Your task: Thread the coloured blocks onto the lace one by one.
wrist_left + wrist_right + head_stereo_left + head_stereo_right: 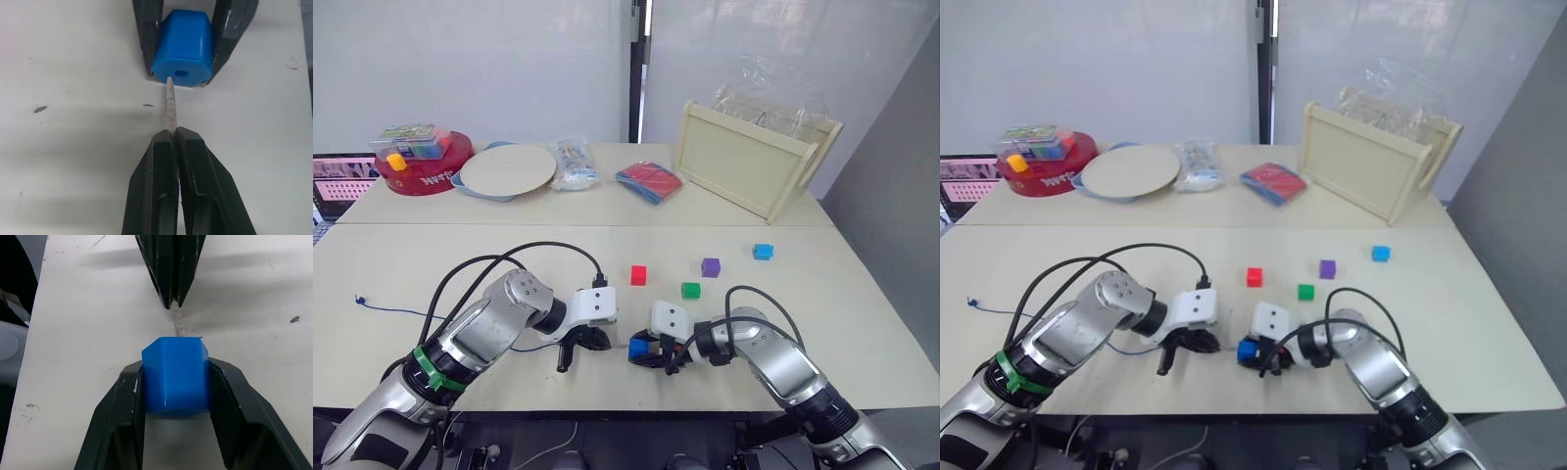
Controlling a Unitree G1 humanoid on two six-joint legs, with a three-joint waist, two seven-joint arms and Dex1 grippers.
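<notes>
My right gripper is shut on a blue block low over the table's front edge. The left gripper is shut on the pale stiff tip of the lace. The tip's end touches the block's face just beside its hole. The dark blue lace trails left across the table to a small knot. A red block, a green block, a purple block and a second blue block lie loose behind the grippers.
On the back table stand a red round tin, a pale plate, a clear bag, a red-and-blue packet and a tilted wooden tray. Black cables loop over the left arm.
</notes>
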